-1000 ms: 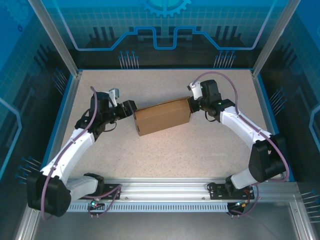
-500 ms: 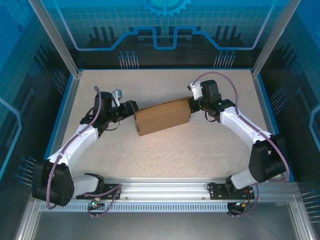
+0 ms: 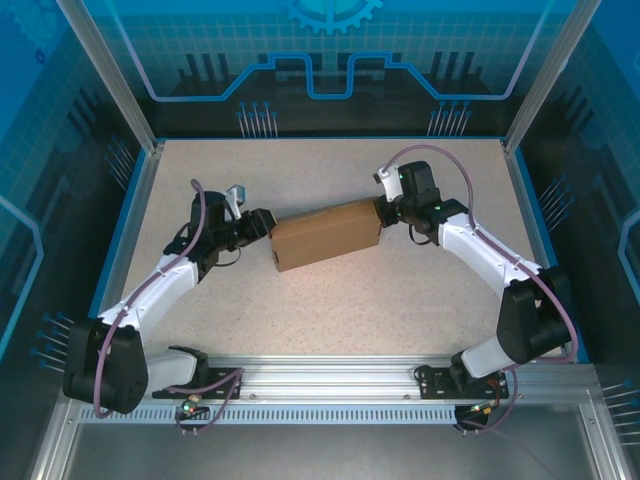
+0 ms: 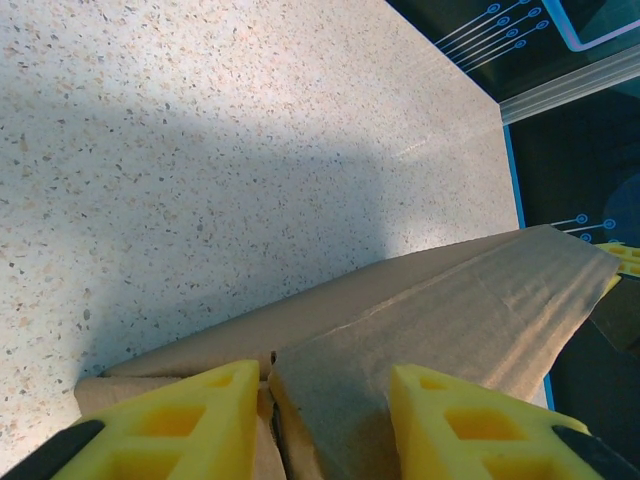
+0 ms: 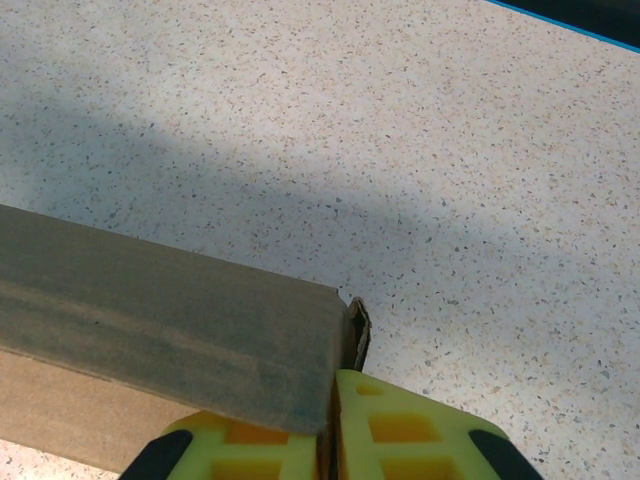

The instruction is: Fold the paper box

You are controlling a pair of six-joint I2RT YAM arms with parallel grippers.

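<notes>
The table [image 3: 400, 300] is a pale beige top, finely speckled, with a thin blue border along its left, far and right sides. Soft shadows lie across it in both wrist views. Translucent blue walls [image 3: 330, 60] printed with grid and circuit patterns close it in, held by slanting aluminium posts [image 3: 105, 75] at the far corners. A slotted metal rail [image 3: 320, 380] runs along the near edge and carries both arm bases.

The box [image 3: 325, 233] is brown cardboard, lying near the middle of the table, long side slanting up to the right, between the two arms.

The left claw [image 3: 262, 222] meets the box's left end. In the left wrist view its yellow fingers [image 4: 180, 420] stand apart with the box's [image 4: 450, 310] end folds between them; whether the left claw [image 4: 325, 372] presses the cardboard or only straddles it cannot be told.

The right claw [image 3: 383, 212] meets the box's right end. In the right wrist view the right claw [image 5: 335, 380] has its fingers almost together, pinching a thin cardboard flap at the corner of the box [image 5: 150, 320].
</notes>
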